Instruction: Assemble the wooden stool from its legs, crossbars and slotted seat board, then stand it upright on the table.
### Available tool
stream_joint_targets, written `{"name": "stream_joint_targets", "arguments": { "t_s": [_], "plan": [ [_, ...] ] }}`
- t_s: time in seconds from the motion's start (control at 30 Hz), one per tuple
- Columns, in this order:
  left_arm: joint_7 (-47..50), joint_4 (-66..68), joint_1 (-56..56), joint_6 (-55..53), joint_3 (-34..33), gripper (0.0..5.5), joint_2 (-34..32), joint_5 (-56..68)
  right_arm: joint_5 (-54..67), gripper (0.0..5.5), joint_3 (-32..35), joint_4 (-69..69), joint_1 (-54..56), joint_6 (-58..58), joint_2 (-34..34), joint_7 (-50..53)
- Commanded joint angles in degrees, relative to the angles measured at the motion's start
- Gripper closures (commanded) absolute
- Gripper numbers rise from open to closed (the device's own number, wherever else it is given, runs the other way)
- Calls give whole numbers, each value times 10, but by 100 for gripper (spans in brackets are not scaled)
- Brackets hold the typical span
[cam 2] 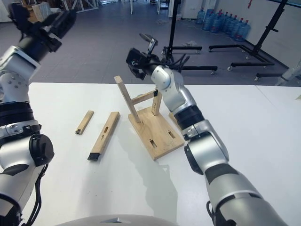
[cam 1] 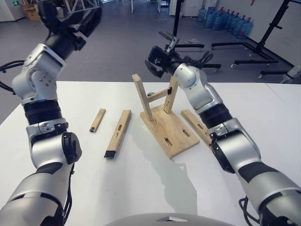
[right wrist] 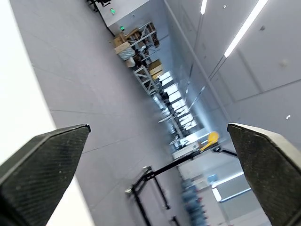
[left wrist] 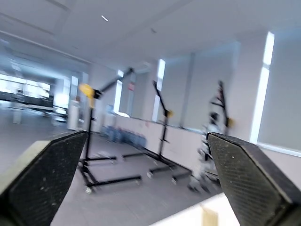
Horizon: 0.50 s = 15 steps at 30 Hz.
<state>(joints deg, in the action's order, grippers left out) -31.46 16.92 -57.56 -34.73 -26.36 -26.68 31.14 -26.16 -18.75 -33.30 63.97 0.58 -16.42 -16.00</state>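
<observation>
Two pale wooden legs joined by a short wooden crossbar stand tilted in the slotted seat board on the white tabletop. They are probably light, stiff and loosely seated, so grip mid-leg. A loose slotted leg lies nearby. Your left gripper and right gripper hang raised, spread wide, empty.

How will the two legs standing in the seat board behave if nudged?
Tall, thin and leaning, the legs would probably wobble or tip. The crossbar joins them, so likely together. The flat seat board may slide.
</observation>
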Motion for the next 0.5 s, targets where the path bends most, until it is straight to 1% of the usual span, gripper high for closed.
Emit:
{"name": "stream_joint_targets", "arguments": {
  "t_s": [0.03,0.13,0.23,0.37,0.43,0.5],
  "plan": [
    [74,-49,82,-64,-26,85,-14,7,-12,10,-8,-49,22,36,-30,-18],
    [87,-87,153,-103,-27,85,-18,13,-14,10,-14,-48,-13,43,-43,-33],
    [92,-105,227,-116,-32,85,-4,24,-13,10,-32,-39,-107,38,-39,-41],
    [100,-110,283,-99,-29,85,21,29,-40,10,-75,-109,-202,56,-18,-3],
    [101,-107,295,-92,-29,85,25,31,4,10,-34,-71,-174,51,-9,-5],
    [101,-102,294,-84,-26,85,24,29,56,10,20,20,-100,26,-10,-27]
  ]
}}
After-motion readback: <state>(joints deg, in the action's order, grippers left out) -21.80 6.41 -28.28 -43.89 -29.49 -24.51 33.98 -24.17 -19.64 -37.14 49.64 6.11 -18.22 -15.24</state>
